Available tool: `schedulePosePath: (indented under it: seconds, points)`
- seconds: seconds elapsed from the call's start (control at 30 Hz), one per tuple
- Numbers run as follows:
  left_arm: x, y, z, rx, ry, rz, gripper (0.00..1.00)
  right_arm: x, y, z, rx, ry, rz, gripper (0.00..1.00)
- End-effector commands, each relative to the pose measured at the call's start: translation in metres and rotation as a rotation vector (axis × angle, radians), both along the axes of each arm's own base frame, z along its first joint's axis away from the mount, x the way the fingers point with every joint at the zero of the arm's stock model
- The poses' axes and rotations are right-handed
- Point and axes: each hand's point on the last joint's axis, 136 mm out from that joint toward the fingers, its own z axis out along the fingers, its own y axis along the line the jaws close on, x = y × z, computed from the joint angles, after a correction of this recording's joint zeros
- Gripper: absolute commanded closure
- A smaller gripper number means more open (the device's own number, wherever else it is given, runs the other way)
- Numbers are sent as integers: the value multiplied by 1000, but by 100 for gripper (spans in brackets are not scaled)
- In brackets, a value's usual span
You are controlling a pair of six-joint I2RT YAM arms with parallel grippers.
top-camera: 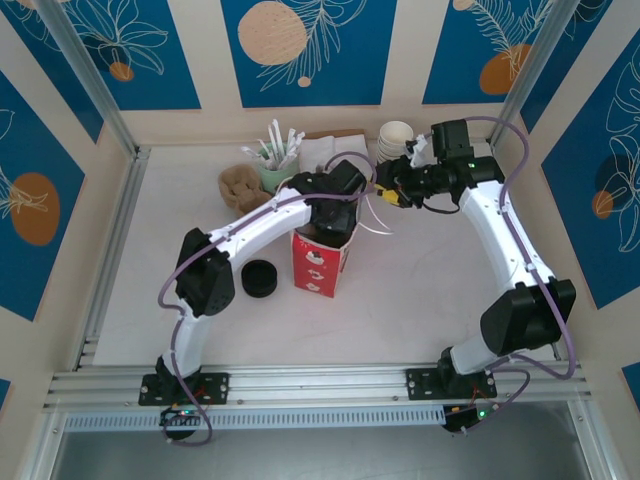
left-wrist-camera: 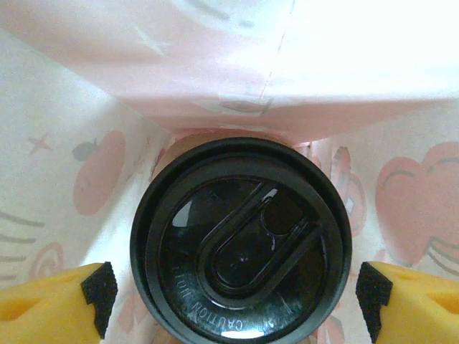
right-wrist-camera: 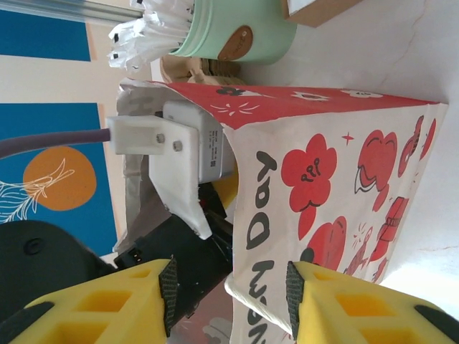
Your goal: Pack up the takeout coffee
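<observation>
The red paper bag is being stood on the white table, the round black-lidded takeout coffee cup being contained inside it. The left fingers and right fingers are being held released. The bag could be toppled by fingers snagging paper on withdrawal.

The table is topped with a plain white surface and is lit brightly and evenly, so only soft shadows are cast. It is enclosed on three sides by cream walls, on which deep blue panels are set. The panels are painted with pale leaf outlines and with orange and peach discs. Slanting metal posts are seen at the two far corners. A grooved metal rail is laid along the near edge, and a similar one along the left side.
</observation>
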Motion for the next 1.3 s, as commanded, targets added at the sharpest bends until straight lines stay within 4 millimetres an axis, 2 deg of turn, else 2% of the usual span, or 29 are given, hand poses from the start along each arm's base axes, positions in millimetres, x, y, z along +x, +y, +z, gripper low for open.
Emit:
schedulePosePath:
  seconds: [0.0, 0.23, 0.57, 0.67, 0.97, 1.27]
  points:
    - [0, 8, 11, 3, 9, 38, 10, -4, 9, 5, -4, 13, 23, 52]
    - [-2, 10, 23, -13, 14, 63, 3, -8, 17, -6, -34, 49, 62, 52]
    - [-5, 8, 40, -49, 13, 67, 0, -11, 10, -14, -160, 48, 85, 55]
    - [-7, 9, 41, -52, 19, 69, 0, -10, 7, -16, -194, 45, 93, 66]
    - [-12, 9, 43, -67, 41, 63, 0, -9, -3, -21, -303, 38, 118, 88]
    - [-18, -1, 65, -161, 35, 41, 2, -11, -10, -17, -402, 20, 158, 100]
